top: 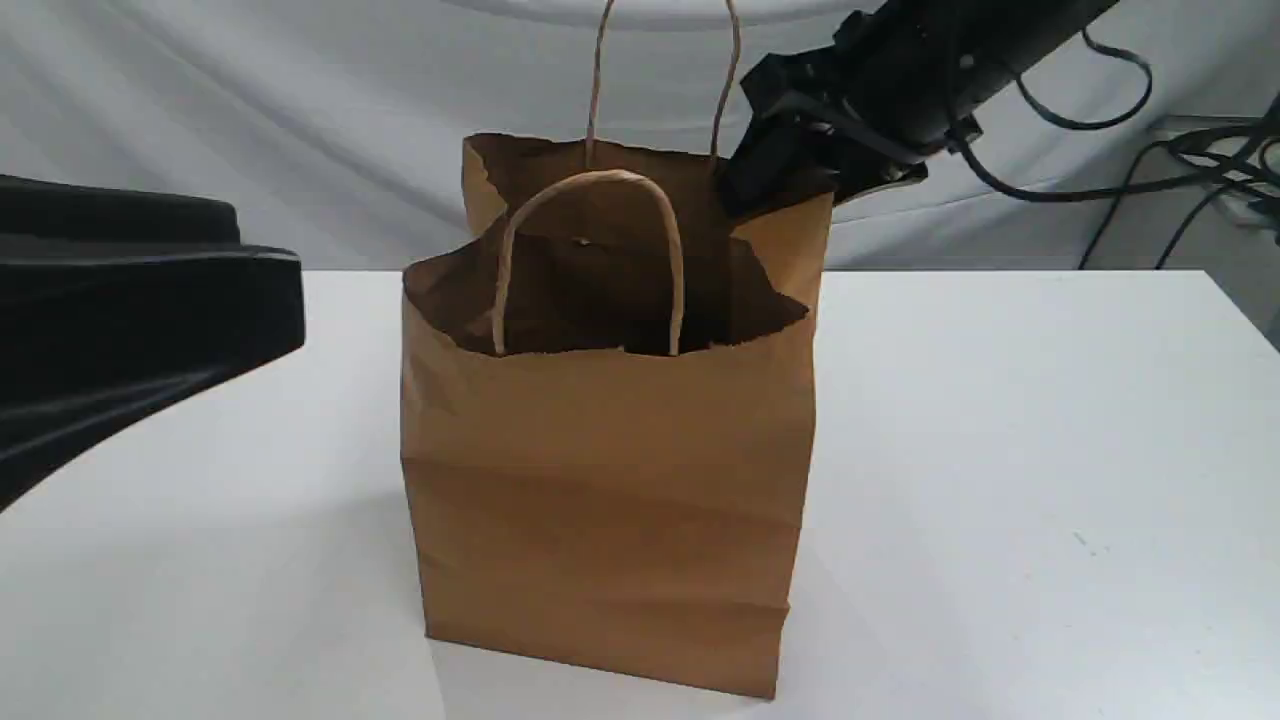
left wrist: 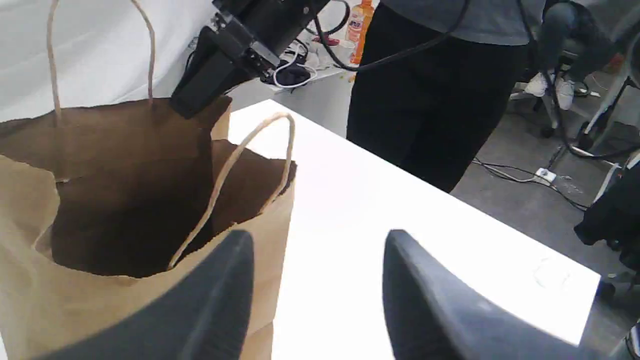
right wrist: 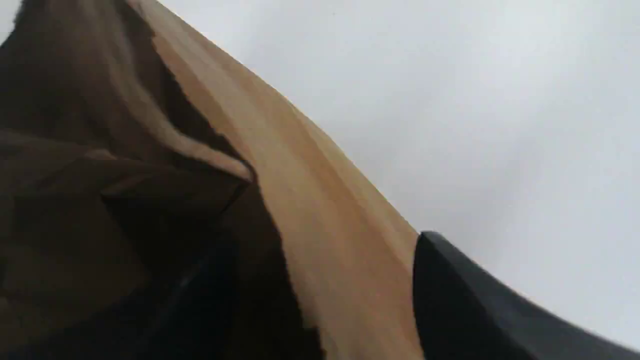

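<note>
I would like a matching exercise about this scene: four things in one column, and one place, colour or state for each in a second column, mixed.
1 paper bag
2 table
3 left end effector
4 right end effector

a white
b open, apart from the bag
c astride the bag's rim
d brown, standing open

Pairs: 1-d, 2-a, 3-b, 4-c.

Bright, even light; table [left wrist: 350,215] glares near white in the left wrist view. Bag [top: 600,500] interior dark, soft shadow at its base. Right wrist view blurred throughout.
</note>
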Controlling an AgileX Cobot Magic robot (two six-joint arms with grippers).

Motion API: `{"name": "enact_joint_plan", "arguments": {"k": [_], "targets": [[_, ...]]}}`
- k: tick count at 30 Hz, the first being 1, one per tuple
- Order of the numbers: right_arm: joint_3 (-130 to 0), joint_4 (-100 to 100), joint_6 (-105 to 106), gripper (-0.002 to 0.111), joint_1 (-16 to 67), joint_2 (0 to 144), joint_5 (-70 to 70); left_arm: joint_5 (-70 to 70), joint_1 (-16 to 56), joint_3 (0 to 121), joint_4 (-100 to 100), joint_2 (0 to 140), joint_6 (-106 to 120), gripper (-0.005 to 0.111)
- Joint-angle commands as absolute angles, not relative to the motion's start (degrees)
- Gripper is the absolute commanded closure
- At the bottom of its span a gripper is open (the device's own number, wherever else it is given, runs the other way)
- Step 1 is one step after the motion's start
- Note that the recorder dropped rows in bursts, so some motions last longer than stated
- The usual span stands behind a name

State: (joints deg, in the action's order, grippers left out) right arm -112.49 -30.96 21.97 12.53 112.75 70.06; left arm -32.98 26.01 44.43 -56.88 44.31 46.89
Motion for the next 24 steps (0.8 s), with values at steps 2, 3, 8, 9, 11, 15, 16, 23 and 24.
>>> {"name": "enact_joint_plan", "arguments": {"k": [2, 3, 8, 9, 11, 15, 16, 23, 24], "targets": [[-112.7, -27.75, 22.44, 0.055, 12.58, 109.16, 69.96, -33.41, 26.21, 44.03, -56.2, 44.02, 46.28, 0.067], [-112.7, -27.42, 22.32, 0.055, 12.58, 108.54, 69.96, -33.41, 26.21, 44.03, -55.97, 44.02, 46.28, 0.067], [-112.7, -25.61, 22.32, 0.057, 12.58, 104.73, 69.96, -33.41, 26.21, 44.03, -53.94, 44.02, 46.28, 0.067], [-112.7, -24.87, 22.32, 0.059, 12.58, 103.94, 69.96, -33.41, 26.21, 44.03, -53.69, 43.85, 46.28, 0.067], [-112.7, -22.83, 22.05, 0.068, 12.58, 102.53, 69.96, -33.16, 26.21, 44.03, -52.24, 43.14, 45.33, 0.07], [-112.7, -20.79, 22.05, 0.098, 12.58, 99.96, 69.96, -31.69, 26.21, 44.03, -46.04, 39.43, 41.84, 0.09], [-112.7, -20.67, 22.05, 0.105, 12.58, 99.4, 69.96, -31.25, 26.21, 44.03, -43.4, 38.06, 40.4, 0.098], [-112.7, -20.67, 22.71, 0.108, 12.58, 94.97, 69.96, -28.13, 26.21, 44.03, -16.05, 26.42, 17.45, 0.107], [-112.7, -20.67, 22.98, 0.108, 12.58, 94.02, 69.96, -28.27, 26.21, 44.03, -11.59, 25.05, 11.8, 0.107]]}}
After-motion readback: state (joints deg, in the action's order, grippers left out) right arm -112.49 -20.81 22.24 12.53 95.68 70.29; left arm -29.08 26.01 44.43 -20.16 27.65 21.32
